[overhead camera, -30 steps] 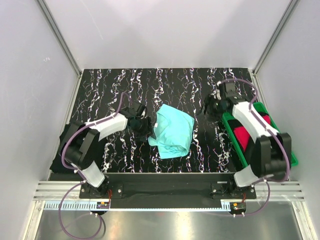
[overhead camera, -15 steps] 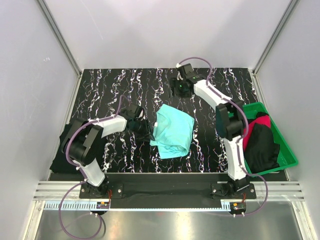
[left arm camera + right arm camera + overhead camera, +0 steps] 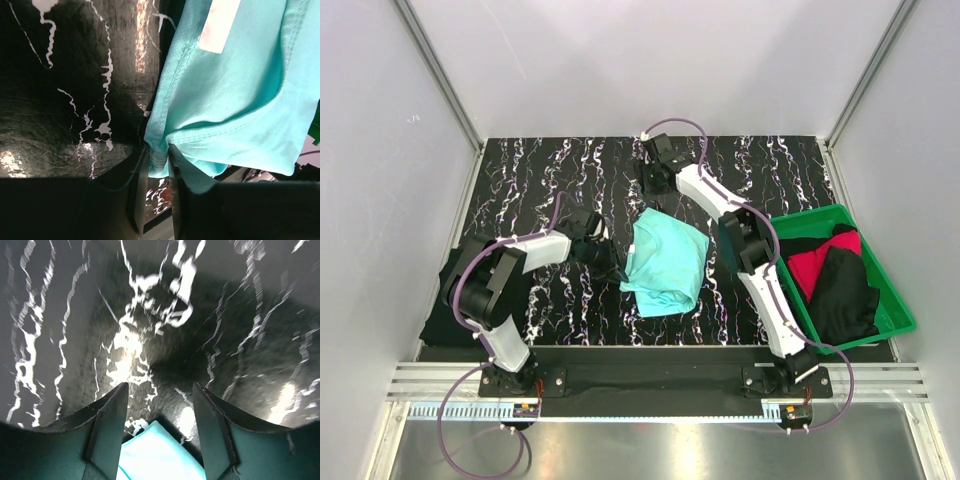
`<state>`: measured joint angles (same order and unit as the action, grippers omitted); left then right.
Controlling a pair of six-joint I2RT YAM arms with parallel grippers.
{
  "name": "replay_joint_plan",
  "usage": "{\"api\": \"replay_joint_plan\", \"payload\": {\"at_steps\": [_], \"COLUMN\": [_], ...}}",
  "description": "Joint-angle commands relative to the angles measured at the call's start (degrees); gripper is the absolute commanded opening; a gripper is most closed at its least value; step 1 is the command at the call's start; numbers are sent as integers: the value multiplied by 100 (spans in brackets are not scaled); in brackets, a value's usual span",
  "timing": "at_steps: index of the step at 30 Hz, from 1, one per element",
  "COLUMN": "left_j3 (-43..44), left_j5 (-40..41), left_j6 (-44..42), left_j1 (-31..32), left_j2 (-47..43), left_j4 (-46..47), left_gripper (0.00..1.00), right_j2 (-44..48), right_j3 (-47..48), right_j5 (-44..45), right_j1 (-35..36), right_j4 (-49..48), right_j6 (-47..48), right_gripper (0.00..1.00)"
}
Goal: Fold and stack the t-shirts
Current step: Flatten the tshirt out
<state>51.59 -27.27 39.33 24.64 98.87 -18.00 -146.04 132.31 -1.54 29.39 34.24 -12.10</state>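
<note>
Though loosely folded, rumpled turquoise t-shirt (image 3: 665, 262).

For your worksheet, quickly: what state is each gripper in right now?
Left gripper: jaws closing on an edge of the turquoise t-shirt.
Right gripper: jaws open, holding nothing.

Left arm (image 3: 535, 248): folded low, forearm reaching rightward. Left gripper (image 3: 156, 162): jaws nearly closed, pinching the hem of the turquoise t-shirt (image 3: 225, 100). Right arm (image 3: 720, 200): stretched far forward and leftward. Right gripper (image 3: 159, 387): pointing down, jaws wide apart.
</note>
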Motion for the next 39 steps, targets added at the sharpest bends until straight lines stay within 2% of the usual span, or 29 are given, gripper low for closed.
{"api": "replay_joint_plan", "payload": {"at_steps": [1, 7, 8, 9, 10, 14, 17, 19, 21, 22, 23, 26, 27, 28, 35, 39], "left_j3": [-132, -211, -202, -194, -185, -123, -97, -79, -62, -44, -44, -9, 26, 52, 746, 1684], "left_j5": [-261, -332, -341, -349, -367, -411, -420, -429, -429, -429, -420, -350, -315, -245, 520, 942], "left_j6": [-154, -215, -224, -233, -233, -250, -268, -277, -277, -260, -242, -233, -233, -250, -593, -865], "left_j1": [-74, -188, -197, -214, -223, -241, -232, -232, -232, -232, -232, -241, -241, -241, -250, -250], "left_j2": [-131, -254, -280, -298, -298, -316, -298, -289, -281, -298, -324, -438, -474, -509, -1194, -1668], "left_j4": [156, 139, 147, 156, 156, 165, 165, 183, 174, 191, 192, 209, 174, 130, -774, -1476], "left_gripper": [25, 25, 24, 24, 23, 22, 22, 21, 21, 20, 19, 15, 11, 8, 0, 0], "right_j2": [-21, -39, -48, -56, -65, -118, -127, -136, -153, -153, -136, -83, -48, 22, 610, 962], "right_j3": [-3, -109, -118, -118, -83, -65, -91, -100, -100, -118, -127, -171, -153, -101, 733, 1524], "right_j5": [330, 470, 497, 506, 558, 787, 953, 954, 910, 884, 866, 831, 883, 936, 2130, 2692], "right_j1": [208, 357, 349, 357, 357, 366, 366, 357, 366, 366, 366, 366, 357, 366, 357, 348], "right_j4": [188, 267, 285, 302, 390, 610, 724, 786, 856, 882, 891, 891, 900, 883, 918, 900], "right_j6": [85, 85, 85, 93, 102, 155, 234, 322, 313, 261, 234, 146, 138, 146, 304, 594], "right_gripper": [61, 56, 54, 48, 47, 47, 54, 55, 49, 43, 24, 14, 6, 2, 0, 0]}}
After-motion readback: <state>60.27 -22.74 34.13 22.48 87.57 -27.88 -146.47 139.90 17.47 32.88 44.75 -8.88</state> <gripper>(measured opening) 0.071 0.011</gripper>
